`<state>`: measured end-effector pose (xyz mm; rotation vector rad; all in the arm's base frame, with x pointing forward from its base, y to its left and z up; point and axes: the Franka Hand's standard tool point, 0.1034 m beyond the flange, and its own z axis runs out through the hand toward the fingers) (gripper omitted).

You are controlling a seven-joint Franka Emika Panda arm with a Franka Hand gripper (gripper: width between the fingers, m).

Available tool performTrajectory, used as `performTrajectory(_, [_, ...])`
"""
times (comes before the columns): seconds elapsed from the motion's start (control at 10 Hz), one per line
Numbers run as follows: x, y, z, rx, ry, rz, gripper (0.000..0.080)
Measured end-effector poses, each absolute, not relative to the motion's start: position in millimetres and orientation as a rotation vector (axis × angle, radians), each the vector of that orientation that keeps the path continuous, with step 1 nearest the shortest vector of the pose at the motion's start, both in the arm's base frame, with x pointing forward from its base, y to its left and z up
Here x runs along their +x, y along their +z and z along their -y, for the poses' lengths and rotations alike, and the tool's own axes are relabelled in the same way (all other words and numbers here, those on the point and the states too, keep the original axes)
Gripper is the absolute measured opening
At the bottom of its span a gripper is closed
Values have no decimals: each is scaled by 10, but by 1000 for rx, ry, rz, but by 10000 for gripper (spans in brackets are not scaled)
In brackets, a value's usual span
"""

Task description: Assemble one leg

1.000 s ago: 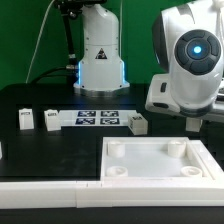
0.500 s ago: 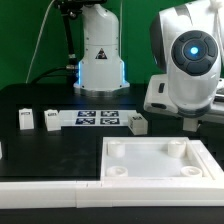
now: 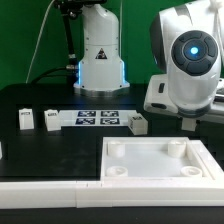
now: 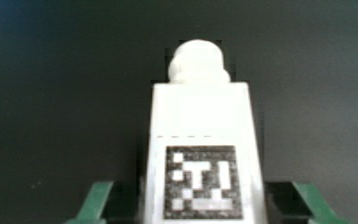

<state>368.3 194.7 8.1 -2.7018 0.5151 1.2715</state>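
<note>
In the wrist view a white leg with a black-and-white tag on its face lies on the black table, its rounded peg end pointing away. My gripper is closed on its tagged end. A green finger shows on each side of the leg. In the exterior view my gripper hangs low over the table at the right, behind the panel; a bit of the leg shows just under it. Three more legs lie on the table.
The large white square panel with round corner sockets lies at the front right. The marker board lies between the legs. A white strip runs along the front edge. The robot base stands at the back.
The gripper has sunk very slightly toward the table and closed on the leg; nothing else has moved.
</note>
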Motion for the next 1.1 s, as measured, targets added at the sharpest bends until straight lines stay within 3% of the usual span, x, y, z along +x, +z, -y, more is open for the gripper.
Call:
performTrajectory(0.2, [3687, 92, -1936, -2703, 1273, -509, 291])
performTrajectory(0.6, [3910, 663, -1808, -2705, 1316, -451, 291])
performTrajectory(0.7, [3941, 728, -1797, -2711, 1297, -453, 291])
performTrajectory(1.1, [4073, 690, -1846, -2793, 1089, -463, 291])
